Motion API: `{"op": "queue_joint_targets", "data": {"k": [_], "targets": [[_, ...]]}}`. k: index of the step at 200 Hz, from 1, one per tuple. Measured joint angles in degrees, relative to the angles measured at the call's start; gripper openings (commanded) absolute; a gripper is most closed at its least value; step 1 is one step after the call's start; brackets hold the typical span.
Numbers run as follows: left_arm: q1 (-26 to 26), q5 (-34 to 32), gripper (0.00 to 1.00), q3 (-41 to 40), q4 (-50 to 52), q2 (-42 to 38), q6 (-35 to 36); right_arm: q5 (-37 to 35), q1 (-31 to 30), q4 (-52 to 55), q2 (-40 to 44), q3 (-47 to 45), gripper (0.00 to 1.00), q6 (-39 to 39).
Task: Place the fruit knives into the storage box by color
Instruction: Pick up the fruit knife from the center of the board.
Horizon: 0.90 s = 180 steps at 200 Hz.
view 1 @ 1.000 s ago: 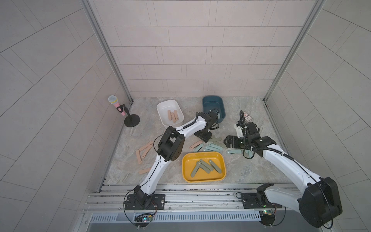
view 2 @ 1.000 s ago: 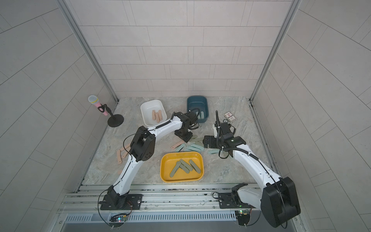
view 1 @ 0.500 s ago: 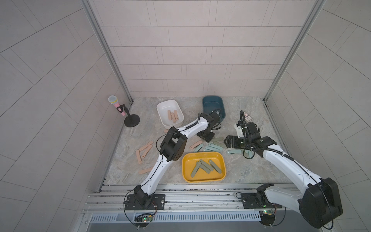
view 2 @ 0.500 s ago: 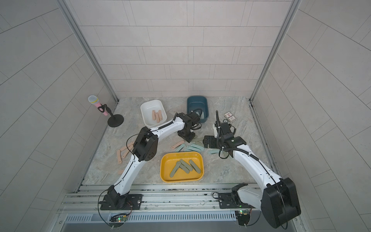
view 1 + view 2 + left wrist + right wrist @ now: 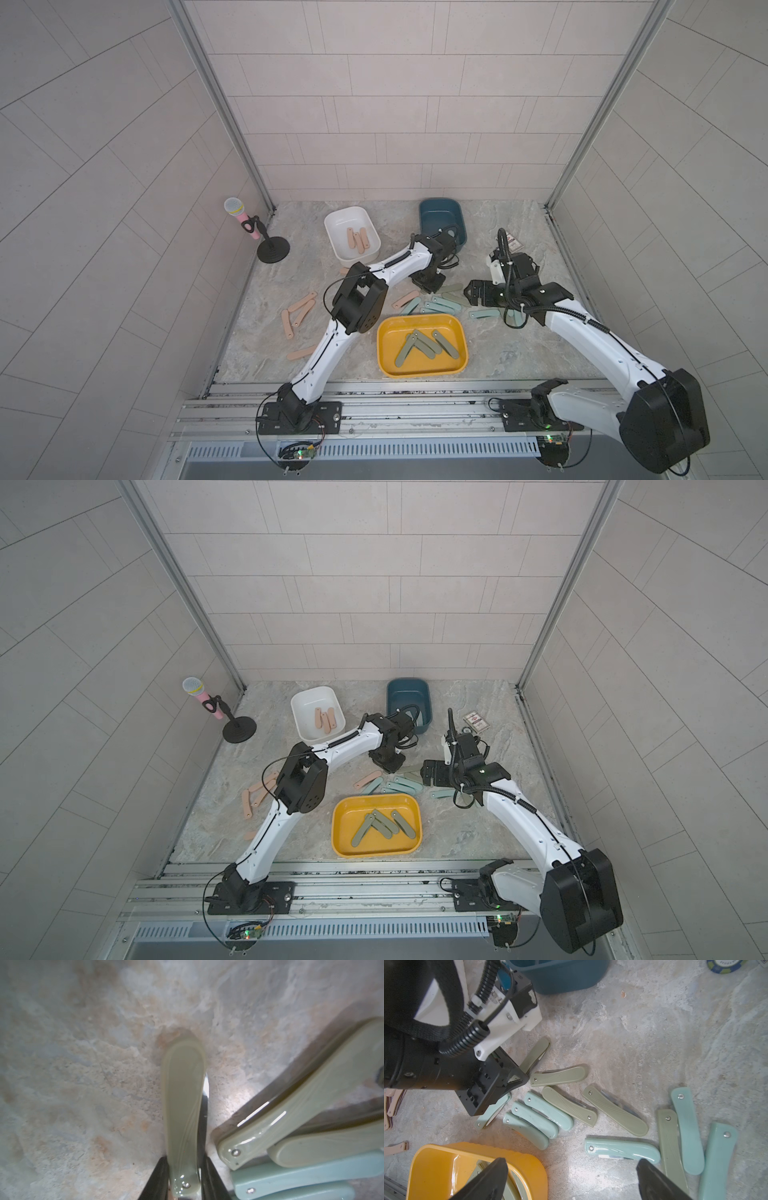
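Left claw (image 5: pixel 185 1180) tight on olive knife (image 5: pixel 182 1095)

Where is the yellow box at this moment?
In both top views the yellow box sits front and centre on the table, just nearer the camera than the teal knives.
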<state>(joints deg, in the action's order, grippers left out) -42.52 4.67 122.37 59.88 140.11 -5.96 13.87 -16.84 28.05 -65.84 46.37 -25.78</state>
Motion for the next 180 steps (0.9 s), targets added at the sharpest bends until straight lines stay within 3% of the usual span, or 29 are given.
{"op": "queue_joint_targets", "data": {"k": [52,123,150,180], "targets": [[0.68,1.36,0.05,0.39,0.04,-0.20,-0.70,-0.02,0.00,0.00,-1.38,0.00,1.00,-0.13],[0.92,4.11,0.00,-2.40,-0.04,-8.22,-1.73,0.13,0.02,-0.22,-3.30,0.02,1.00,-0.17],[0.55,5.14,0.00,-10.58,-0.74,-16.96,-1.09,-0.15,0.02,-0.15,-3.85,0.37,1.00,-0.13],[-2.49,5.01,0.00,-25.59,-0.98,-30.12,-0.04,-0.79,0.57,0.04,-3.85,0.87,1.00,-0.07]]}}
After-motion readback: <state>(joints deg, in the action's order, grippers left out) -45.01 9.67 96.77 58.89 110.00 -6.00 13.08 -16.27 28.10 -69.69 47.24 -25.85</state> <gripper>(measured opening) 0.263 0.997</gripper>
